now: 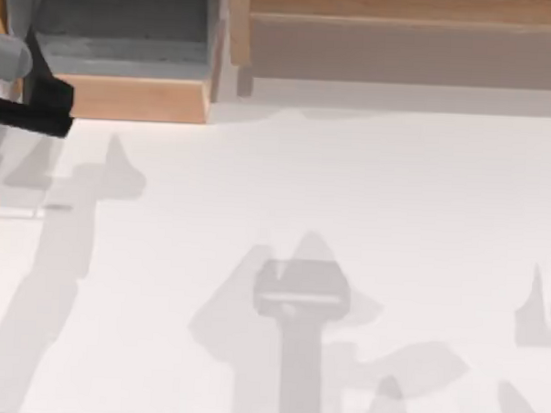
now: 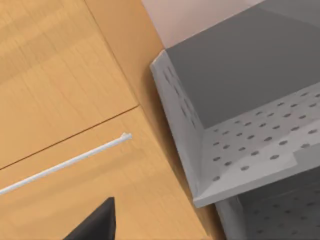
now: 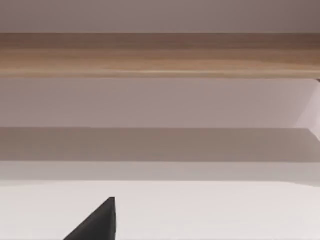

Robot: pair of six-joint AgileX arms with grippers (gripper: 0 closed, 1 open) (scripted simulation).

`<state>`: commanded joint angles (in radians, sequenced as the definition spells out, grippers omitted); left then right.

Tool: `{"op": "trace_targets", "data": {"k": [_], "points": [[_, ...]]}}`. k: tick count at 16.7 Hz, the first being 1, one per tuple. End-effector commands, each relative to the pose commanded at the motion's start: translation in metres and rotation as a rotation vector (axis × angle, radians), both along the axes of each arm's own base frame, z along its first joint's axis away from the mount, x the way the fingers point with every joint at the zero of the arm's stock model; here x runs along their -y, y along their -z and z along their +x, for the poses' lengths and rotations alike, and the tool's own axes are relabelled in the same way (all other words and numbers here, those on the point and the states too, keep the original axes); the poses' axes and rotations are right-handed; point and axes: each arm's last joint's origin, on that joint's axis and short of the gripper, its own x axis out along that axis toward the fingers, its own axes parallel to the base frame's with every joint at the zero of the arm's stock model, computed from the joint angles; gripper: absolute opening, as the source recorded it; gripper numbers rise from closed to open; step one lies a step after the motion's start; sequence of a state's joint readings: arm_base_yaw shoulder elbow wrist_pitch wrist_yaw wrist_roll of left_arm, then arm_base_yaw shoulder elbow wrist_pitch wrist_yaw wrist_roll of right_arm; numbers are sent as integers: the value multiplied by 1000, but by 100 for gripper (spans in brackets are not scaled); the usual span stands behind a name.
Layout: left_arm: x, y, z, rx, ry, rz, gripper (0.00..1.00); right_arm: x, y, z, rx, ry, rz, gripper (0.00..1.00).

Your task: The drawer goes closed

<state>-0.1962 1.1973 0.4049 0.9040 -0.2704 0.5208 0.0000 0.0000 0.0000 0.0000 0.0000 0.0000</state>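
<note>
The drawer [image 1: 134, 98] stands pulled out at the table's back left. Its light tan front panel faces the table and its grey floor [image 1: 118, 49] lies open behind it. My left gripper [image 1: 38, 105], black, is at the left end of that front panel, at the top view's left edge. The left wrist view looks closely at a tan wooden face [image 2: 60, 90] with a thin white bar [image 2: 65, 162], beside a grey perforated wall [image 2: 250, 145]. A dark tip of my right gripper [image 3: 95, 225] hangs over the white table, facing the back.
A long wooden shelf [image 1: 401, 47] with a brown-grey recess runs along the back right; it also crosses the right wrist view as a wooden band [image 3: 160, 55]. The white table [image 1: 303, 199] spreads in front, marked by arm shadows.
</note>
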Motion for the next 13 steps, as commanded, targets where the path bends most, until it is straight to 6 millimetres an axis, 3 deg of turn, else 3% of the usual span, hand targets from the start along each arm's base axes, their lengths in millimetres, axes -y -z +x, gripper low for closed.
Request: {"op": "trace_targets", "data": {"k": [5, 9, 13], "points": [[-86, 27, 14, 5, -73, 403, 100, 0, 0, 0, 0, 0, 0, 100], [-149, 55, 3, -41, -109, 720, 100, 0, 0, 0, 0, 0, 0, 100], [-192, 89, -10, -104, -73, 951, 100, 0, 0, 0, 0, 0, 0, 100]]}}
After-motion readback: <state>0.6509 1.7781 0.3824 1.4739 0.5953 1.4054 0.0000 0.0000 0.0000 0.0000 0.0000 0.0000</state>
